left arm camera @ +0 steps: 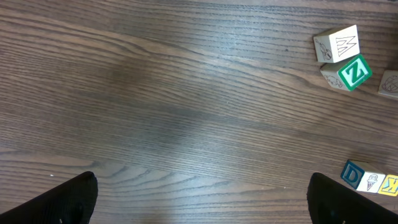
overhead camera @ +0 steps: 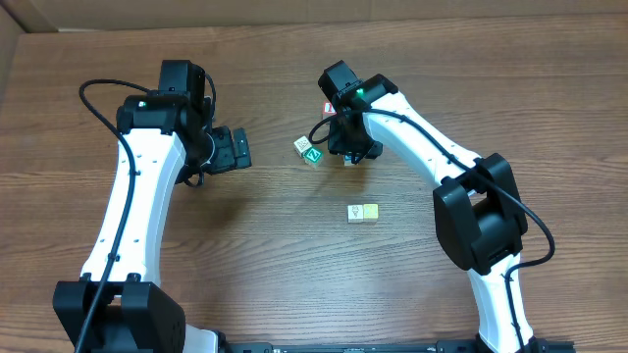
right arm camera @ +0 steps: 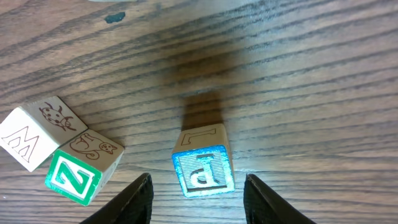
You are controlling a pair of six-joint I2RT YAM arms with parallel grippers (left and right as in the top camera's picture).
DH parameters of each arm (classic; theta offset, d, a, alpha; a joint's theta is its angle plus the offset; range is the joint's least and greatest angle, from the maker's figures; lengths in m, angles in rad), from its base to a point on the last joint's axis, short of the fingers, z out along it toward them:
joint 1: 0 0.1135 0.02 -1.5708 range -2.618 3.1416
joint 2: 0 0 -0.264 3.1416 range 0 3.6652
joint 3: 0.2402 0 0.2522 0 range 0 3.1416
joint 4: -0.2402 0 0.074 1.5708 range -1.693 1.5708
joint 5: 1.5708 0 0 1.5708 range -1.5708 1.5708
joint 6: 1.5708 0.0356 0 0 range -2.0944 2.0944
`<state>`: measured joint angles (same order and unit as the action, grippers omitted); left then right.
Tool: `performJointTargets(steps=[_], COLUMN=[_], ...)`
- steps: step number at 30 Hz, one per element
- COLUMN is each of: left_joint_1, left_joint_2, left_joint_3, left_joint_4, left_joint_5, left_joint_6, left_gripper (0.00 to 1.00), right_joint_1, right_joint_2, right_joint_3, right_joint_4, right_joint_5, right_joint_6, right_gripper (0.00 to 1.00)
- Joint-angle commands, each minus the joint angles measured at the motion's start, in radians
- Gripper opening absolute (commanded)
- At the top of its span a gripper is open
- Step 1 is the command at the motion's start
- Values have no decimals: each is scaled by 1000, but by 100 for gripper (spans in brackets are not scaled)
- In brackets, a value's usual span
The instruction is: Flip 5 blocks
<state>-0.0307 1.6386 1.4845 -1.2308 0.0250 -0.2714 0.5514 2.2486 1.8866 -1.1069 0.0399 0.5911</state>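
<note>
Blocks (overhead camera: pixel 310 151) loosely grouped, dark wood-grain table (overhead camera: pixel 294 284), streaky grain

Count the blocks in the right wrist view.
3: white M block at far left, green Z block beside it, blue-faced block at centre, inside the open right gripper. Others may lie outside this view.

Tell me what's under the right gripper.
The blue P block stands on the table between the open fingers of the right gripper, touching neither. Its bottom face is hidden against the wood.
</note>
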Motion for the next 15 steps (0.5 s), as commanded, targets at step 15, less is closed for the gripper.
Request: performJointTargets(steps=[15], left_joint_1=[4], left_joint_2=[9], left_joint_3=[22], left_joint_4=[2], left_joint_5=[-6], left_joint_6=[-14], left_gripper=[100], right_joint_1=[23], right_joint_2=[-25], right_joint_3=[-89], right_joint_4=[116], right_joint_5=[38], right_joint_6=[-77], right_gripper=[46])
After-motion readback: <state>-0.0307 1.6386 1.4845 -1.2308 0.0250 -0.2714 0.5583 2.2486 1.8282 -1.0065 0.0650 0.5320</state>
